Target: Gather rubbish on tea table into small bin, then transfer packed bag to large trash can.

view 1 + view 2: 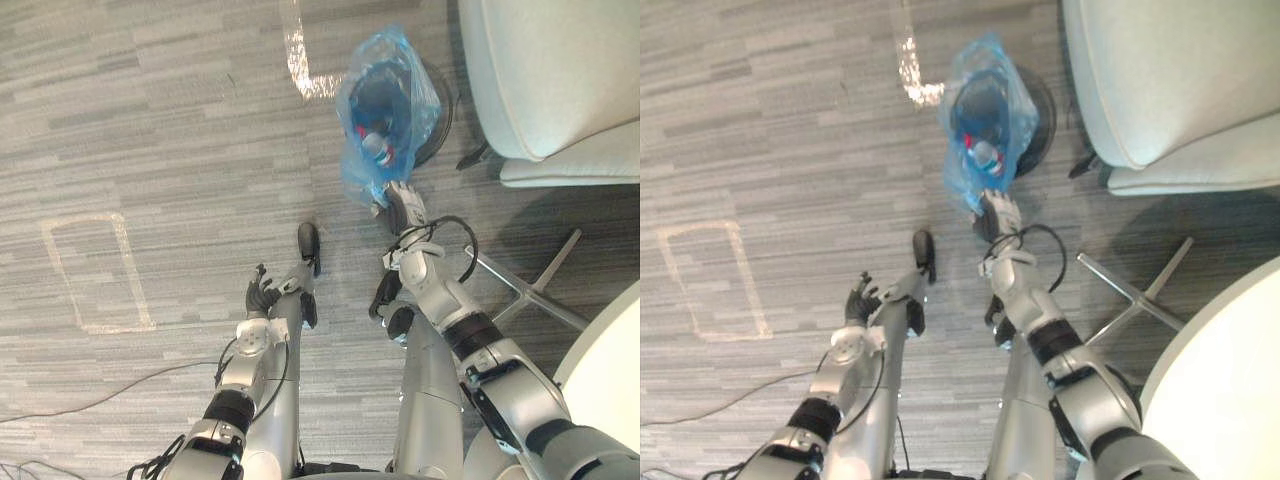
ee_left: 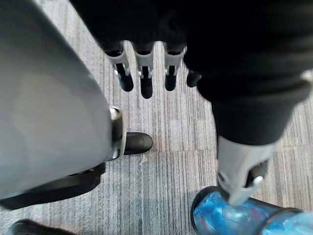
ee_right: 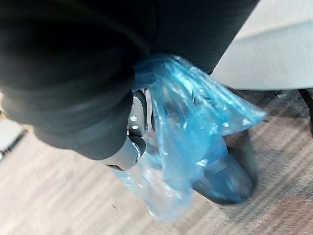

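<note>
Bag: the blue bag [image 1: 385, 110] sits in the upper middle of the frame. It lines the small bin [image 1: 1042, 118], and its loose mouth is puffed up above the dark rim.
Rubbish: a few pieces [image 1: 372, 142] show through the plastic, low in the bag.
Right hand: the right hand [image 1: 405, 208] is at the bag's lower edge. In the right wrist view its fingers [image 3: 138, 115] are curled into the plastic and pinch a fold of the mouth, probably to gather the top so nothing spills on the lift.
Left hand: the left hand [image 1: 262, 293] hangs left of centre in the lower half of the frame, well apart from the bag. Its fingers [image 2: 146, 85] are loose and spread and hold nothing, likely kept clear of the pull.
Surroundings: a pale armchair [image 1: 540, 70] fills the upper right, just beside the bin. A round table [image 1: 610, 360] edges into the lower right corner.
Stage: collecting looks done. The bag is not yet out of the bin, so the lift and the carry to the large can remain.
Risk: the thin plastic may slip from a one-sided pinch, and the unheld bin could rise with the bag.
</note>
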